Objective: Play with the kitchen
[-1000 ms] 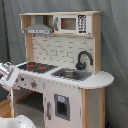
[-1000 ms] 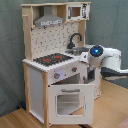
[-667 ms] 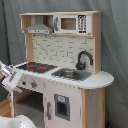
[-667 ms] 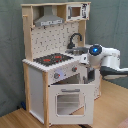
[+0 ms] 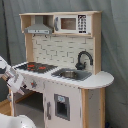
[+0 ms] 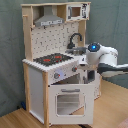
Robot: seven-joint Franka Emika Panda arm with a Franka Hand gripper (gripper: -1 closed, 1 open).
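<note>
Arm (image 6: 102, 59) now pressed closer against kitchen (image 6: 55, 65) at the hob-side front corner, oven door (image 6: 69, 102) swung open below, so play seems centred on knobs or door. Claw in front of knob panel; cannot tell if apart or together. Farther back: black-red hob (image 5: 36, 66), sink with black faucet (image 5: 83, 59), grey hood (image 5: 39, 30), microwave (image 5: 70, 23), all on wooden floor before grey curtain.

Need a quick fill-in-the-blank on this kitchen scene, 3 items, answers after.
1. In the second exterior view the oven door is ____.
2. The faucet stands behind the ____.
3. The microwave sits beside the grey ____, above the hob.

Missing words: open; sink; hood
</note>
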